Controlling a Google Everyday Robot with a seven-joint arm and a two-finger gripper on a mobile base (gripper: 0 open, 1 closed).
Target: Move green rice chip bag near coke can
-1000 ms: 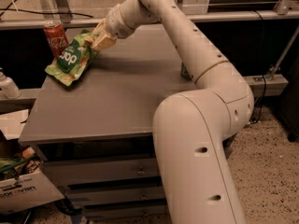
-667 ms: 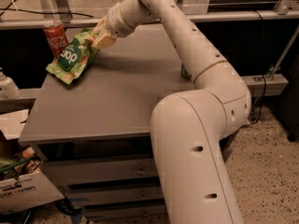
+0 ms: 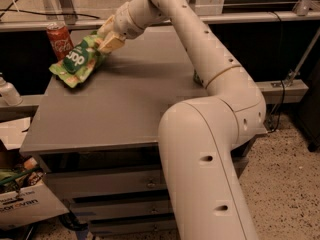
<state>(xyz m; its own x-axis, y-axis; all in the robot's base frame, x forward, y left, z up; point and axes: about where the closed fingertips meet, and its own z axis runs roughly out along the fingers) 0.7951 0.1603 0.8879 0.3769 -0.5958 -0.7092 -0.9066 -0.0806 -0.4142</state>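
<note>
The green rice chip bag [image 3: 76, 61] lies at the far left of the grey table [image 3: 130, 99], light green with a dark green circle and white lettering. The red coke can [image 3: 59, 37] stands upright just behind the bag at the table's far left corner, close to it. My gripper [image 3: 103, 44] is at the bag's right upper end, its fingers opening at the bag's edge. The white arm reaches in from the lower right across the table.
A white bottle [image 3: 9, 92] stands on a ledge left of the table. A cardboard box [image 3: 22, 204] with clutter sits on the floor at lower left. Drawers [image 3: 110, 184] are under the table. A metal rail [image 3: 250, 19] runs behind.
The bag and gripper stay at the same spot beside the can; little visible movement.
</note>
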